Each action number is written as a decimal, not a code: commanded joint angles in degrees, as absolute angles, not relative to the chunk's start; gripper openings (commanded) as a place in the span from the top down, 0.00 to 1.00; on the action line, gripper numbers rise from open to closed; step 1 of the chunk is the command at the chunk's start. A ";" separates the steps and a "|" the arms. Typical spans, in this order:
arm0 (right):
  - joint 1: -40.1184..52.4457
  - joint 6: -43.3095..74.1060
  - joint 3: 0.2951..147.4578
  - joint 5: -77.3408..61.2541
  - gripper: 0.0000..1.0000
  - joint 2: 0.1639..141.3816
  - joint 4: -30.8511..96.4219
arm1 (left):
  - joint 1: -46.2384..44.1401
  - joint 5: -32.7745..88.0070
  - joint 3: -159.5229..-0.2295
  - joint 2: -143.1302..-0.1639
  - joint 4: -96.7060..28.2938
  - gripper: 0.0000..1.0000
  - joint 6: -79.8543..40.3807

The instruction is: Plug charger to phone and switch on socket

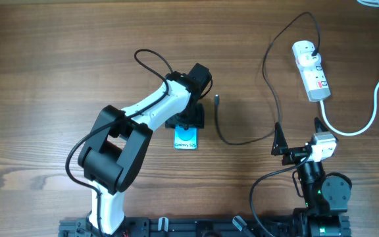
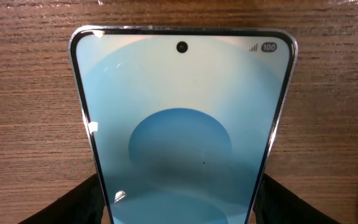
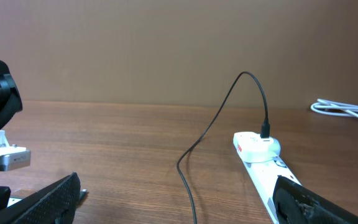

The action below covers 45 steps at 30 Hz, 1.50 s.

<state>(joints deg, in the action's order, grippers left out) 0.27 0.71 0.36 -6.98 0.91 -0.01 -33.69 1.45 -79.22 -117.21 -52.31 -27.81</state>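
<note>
The phone [image 1: 185,138], cyan with a white text strip, lies flat on the wooden table and fills the left wrist view [image 2: 179,106]. My left gripper [image 1: 188,122] is over it, its two black fingers [image 2: 179,190] closed against the phone's long edges. The charger cable [image 1: 268,72] runs from the socket [image 1: 311,71], loops down and left, and ends in a black plug tip [image 1: 217,100] lying loose just right of the phone. My right gripper [image 1: 298,135] is open and empty near the cable bend; between its fingers [image 3: 179,202] I see the cable [image 3: 188,180] and the socket [image 3: 260,152].
A thick white lead [image 1: 374,99] curves from the socket's near end up past the right table edge, and shows in the right wrist view [image 3: 347,111]. The left arm [image 1: 143,112] stretches diagonally over the table's middle left.
</note>
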 commanded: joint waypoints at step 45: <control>0.03 0.05 0.32 -6.02 0.00 0.80 -0.30 | -35.44 -1.65 -72.20 -113.49 -41.08 0.05 -30.00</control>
